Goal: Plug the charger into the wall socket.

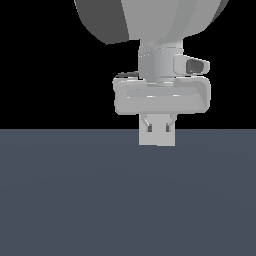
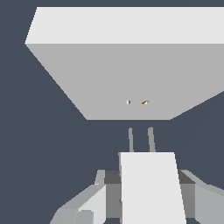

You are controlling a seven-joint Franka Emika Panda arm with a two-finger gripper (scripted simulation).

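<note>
Nothing stands between the charger (image 2: pixel 151 188), clamped in the tool (image 1: pixel 157 129), and the wall socket (image 2: pixel 127 78)

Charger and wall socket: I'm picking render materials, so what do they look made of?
Charger: looks like matte pale plastic, flat unmarked faces; two thin grey prongs, maybe metal. Wall socket: similar matte grey, no gloss; yellowish specks mark its holes.

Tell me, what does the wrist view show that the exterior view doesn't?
Only the wrist view shows the wall socket's two tiny yellowish holes, and the charger's two prongs pointing at it, not yet in.

Only the exterior view shows the arm's bulky body above the dark floor.

Both show the gripper shut on the charger.
</note>
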